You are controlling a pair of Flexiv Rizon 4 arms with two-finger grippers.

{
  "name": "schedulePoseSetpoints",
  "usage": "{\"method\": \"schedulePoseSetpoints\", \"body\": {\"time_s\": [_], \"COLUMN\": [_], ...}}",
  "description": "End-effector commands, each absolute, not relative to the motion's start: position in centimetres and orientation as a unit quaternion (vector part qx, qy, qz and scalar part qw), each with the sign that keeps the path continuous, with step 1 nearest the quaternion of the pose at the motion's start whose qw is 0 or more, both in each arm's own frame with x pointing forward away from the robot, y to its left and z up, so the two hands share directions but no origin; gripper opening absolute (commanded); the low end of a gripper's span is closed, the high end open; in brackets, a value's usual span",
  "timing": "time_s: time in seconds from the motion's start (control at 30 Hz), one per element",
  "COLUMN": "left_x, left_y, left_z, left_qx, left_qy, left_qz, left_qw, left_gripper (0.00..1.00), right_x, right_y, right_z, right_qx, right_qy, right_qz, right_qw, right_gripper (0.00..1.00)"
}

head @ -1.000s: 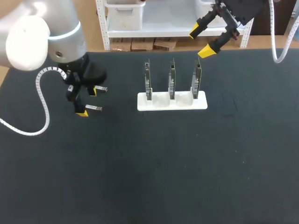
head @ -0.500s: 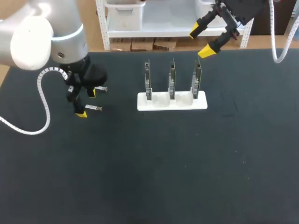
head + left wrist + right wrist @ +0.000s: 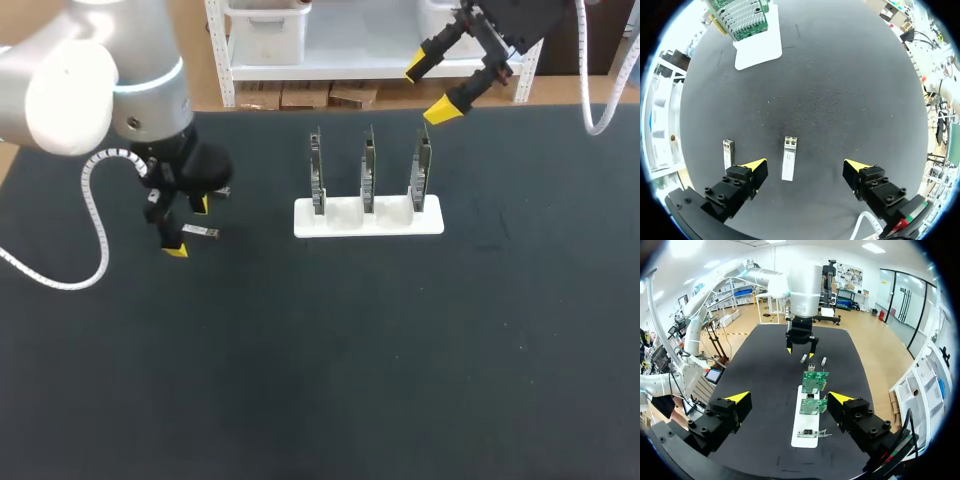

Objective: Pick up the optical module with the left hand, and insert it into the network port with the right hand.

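Two small silver optical modules lie on the black table. One optical module (image 3: pixel 202 231) (image 3: pixel 789 157) lies between the fingers of my open left gripper (image 3: pixel 188 227) (image 3: pixel 805 166), nearer one yellow tip, and neither finger touches it. The second module (image 3: pixel 219 190) (image 3: pixel 728 152) lies just outside that same finger. A white stand (image 3: pixel 368 217) (image 3: pixel 757 47) (image 3: pixel 807 427) holds three upright green network cards (image 3: pixel 814 380). My right gripper (image 3: pixel 428 92) (image 3: pixel 789 398) hangs open and empty high above the table's far edge, behind the stand's right end.
The black table (image 3: pixel 380 350) stretches wide in front of the stand. My left arm's white cable (image 3: pixel 92 215) loops over the table's left side.
My left gripper has moved down slightly, over the module. The right arm has not moved.
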State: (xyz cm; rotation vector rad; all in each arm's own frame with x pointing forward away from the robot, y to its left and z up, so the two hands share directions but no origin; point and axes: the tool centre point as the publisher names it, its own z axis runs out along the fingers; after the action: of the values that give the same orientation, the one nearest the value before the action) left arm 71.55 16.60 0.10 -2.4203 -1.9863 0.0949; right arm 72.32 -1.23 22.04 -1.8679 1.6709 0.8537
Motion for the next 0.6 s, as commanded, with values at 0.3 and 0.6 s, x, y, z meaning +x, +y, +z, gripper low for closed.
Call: {"method": "schedulePoseSetpoints", "body": {"time_s": [0.3, 0.6], "left_x": [72.17, 72.76], "left_y": [16.26, 16.99], "left_z": [-0.17, 0.01], "left_qx": [-0.777, -0.769], "left_qy": [-0.629, -0.639], "left_qz": [0.017, 0.01], "left_qw": [0.015, 0.012], "left_gripper": [1.0, 1.0], "right_x": [72.09, 72.09], "right_y": [-1.28, -1.28], "right_z": [22.02, 22.02], "right_qx": [-0.683, -0.683], "right_qy": [0.613, 0.613], "right_qz": [0.311, 0.311], "right_qw": [0.247, 0.247], "right_gripper": [1.0, 1.0]}}
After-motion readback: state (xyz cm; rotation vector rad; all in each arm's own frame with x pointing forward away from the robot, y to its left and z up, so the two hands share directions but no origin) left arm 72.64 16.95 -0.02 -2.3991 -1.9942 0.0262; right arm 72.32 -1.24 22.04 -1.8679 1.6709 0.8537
